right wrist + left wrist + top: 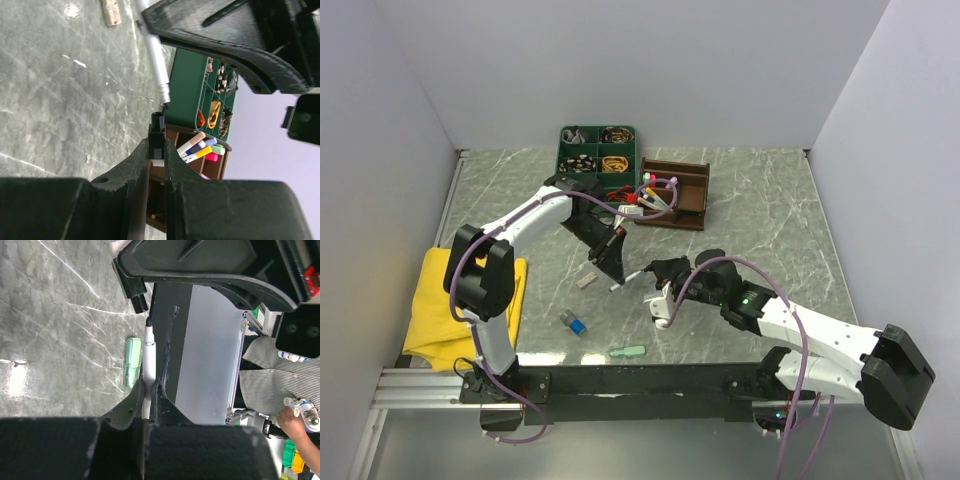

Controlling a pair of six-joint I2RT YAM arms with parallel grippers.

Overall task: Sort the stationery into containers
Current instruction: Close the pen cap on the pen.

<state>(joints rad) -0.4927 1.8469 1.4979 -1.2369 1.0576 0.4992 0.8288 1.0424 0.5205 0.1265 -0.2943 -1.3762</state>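
Note:
My left gripper [609, 260] is shut on a white pen [149, 352] and holds it above the table's middle, its tip pointing toward my right gripper. In the left wrist view the fingers [135, 397] pinch the pen's barrel. My right gripper [656, 273] is shut on a small black cap [158, 134], close to the right of the pen, whose barrel [154, 55] shows just beyond it. The dark brown organiser [690, 195] stands behind and holds several markers [655, 195]. A mint eraser [628, 351], a blue cap [574, 322] and a tan bit [585, 281] lie on the table.
A green compartment tray [561, 150] with small items stands at the back, left of the organiser. A yellow cloth [435, 310] lies at the near left edge. White walls enclose the table on three sides.

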